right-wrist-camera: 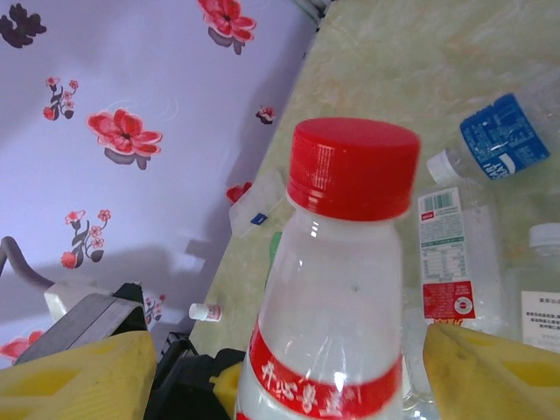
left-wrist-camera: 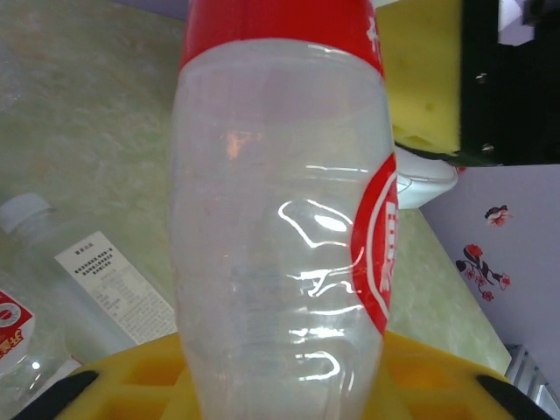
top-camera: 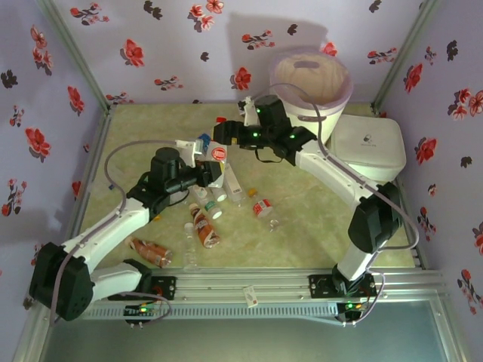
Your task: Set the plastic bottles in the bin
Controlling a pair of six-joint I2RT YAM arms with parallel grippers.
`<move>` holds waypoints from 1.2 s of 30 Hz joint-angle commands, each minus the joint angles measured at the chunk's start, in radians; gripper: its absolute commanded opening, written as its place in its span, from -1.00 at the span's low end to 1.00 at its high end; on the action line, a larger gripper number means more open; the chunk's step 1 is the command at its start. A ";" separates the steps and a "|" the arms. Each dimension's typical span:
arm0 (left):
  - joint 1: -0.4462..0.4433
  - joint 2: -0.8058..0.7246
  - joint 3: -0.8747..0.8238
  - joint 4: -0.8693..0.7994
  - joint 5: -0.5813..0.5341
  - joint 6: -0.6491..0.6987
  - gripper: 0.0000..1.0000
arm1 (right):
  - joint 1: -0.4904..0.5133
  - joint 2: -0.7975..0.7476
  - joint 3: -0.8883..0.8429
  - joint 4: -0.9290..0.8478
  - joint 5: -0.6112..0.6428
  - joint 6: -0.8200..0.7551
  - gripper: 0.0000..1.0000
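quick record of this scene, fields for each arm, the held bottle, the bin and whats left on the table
left gripper: shut on clear bottle
right gripper: open, fingers either side of that bottle, not touching
clear bottle: red cap, red label
bin: back right, beside white box
loose bottles: several lying on the table

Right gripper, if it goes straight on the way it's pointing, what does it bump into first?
Most likely the red-capped bottle that the left gripper is holding. In the right wrist view, the bottle stands straight ahead of the right gripper, between its open jaws. How far off it is, the picture can't tell.
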 commanded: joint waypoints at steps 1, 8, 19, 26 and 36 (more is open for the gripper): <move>-0.004 -0.008 0.040 0.076 0.021 0.034 -0.45 | 0.008 0.030 0.033 0.018 -0.026 0.025 0.59; -0.003 -0.011 0.037 0.072 0.021 0.039 -0.42 | 0.007 0.063 0.041 0.034 -0.045 0.040 0.38; -0.003 -0.009 0.042 0.074 0.016 0.056 0.39 | 0.006 0.054 0.071 -0.012 -0.009 -0.003 0.13; -0.003 -0.059 0.025 0.026 -0.012 0.081 0.99 | 0.002 0.030 0.182 -0.147 0.080 -0.143 0.08; 0.005 -0.002 0.100 -0.253 -0.191 0.079 0.98 | -0.036 0.027 0.194 -0.342 0.186 -0.257 0.07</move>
